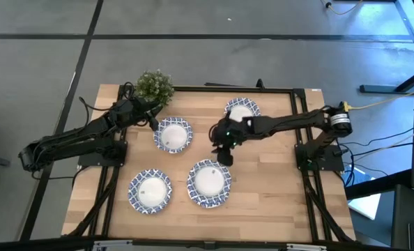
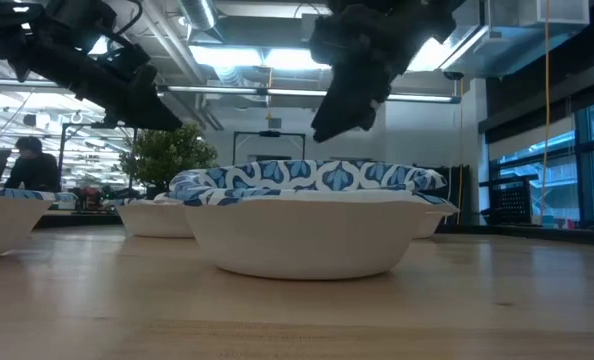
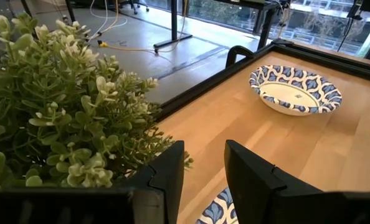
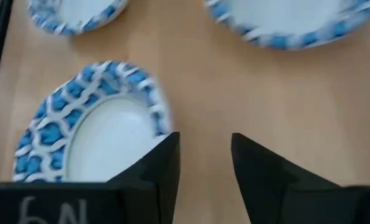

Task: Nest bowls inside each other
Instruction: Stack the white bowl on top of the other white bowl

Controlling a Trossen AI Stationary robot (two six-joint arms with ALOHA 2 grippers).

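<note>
Four blue-and-white rimmed bowl spots show in the high view: a far bowl point(image 1: 242, 110), a centre-left bowl point(image 1: 173, 135), a near-left bowl point(image 1: 150, 189) and a near-centre bowl point(image 1: 209, 183). In the low view the near-centre bowl point(image 2: 307, 225) appears to have a second bowl nested in it. All of them rest on their bases on the table. My right gripper point(image 1: 224, 152) point(image 4: 203, 155) hovers open above the table, just beside the near-centre bowl's far rim point(image 4: 91, 130). My left gripper point(image 1: 151, 118) point(image 3: 203, 168) is open in the air between the plant and the centre-left bowl.
A small green potted plant point(image 1: 155, 86) point(image 3: 60, 106) stands at the table's far-left corner, close to my left gripper. A black frame point(image 1: 301, 139) runs along the table's edges. Bare wood point(image 1: 270, 188) lies on the near right.
</note>
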